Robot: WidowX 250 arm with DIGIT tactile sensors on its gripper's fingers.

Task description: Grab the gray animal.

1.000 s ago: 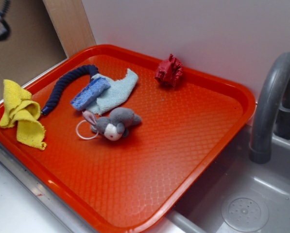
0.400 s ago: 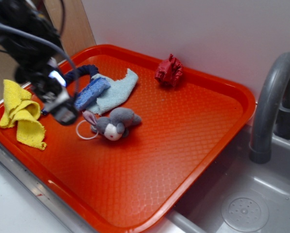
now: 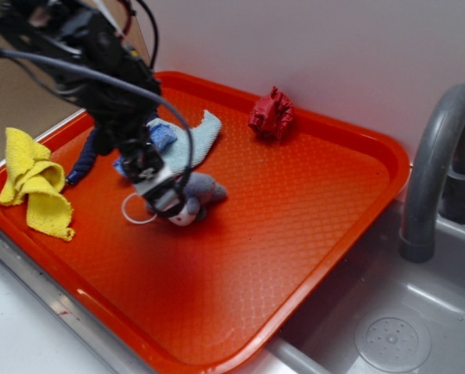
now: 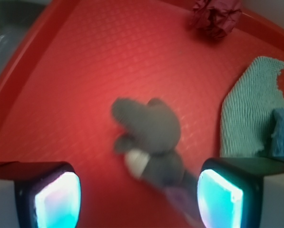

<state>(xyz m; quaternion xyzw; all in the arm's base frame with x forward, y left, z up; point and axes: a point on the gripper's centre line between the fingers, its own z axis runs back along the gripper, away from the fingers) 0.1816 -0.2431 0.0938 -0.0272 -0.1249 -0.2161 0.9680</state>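
The gray animal [image 3: 199, 189], a small plush bunny with a white muzzle and a thin white loop [image 3: 131, 211], lies on the orange tray [image 3: 294, 234] left of its middle. My gripper [image 3: 160, 195] hangs just above the bunny's head, covering its ears and face in the exterior view. In the wrist view the gray animal [image 4: 153, 137] shows blurred between and ahead of the two wide-apart fingers, nearer the right fingertip [image 4: 219, 198]. My gripper [image 4: 138, 199] is open and holds nothing.
A light blue cloth [image 3: 191, 140] with a blue sponge [image 3: 160, 135] and a dark blue rope [image 3: 88, 156] lies behind the bunny. A yellow cloth [image 3: 33, 183] drapes the tray's left rim. A dark red wad [image 3: 271, 114] sits at the back. A sink with gray faucet [image 3: 438, 164] is right.
The arm has swung in from the upper left and moved right and down, from beside the sponge to directly over the bunny's head. The bunny and other things have not moved.
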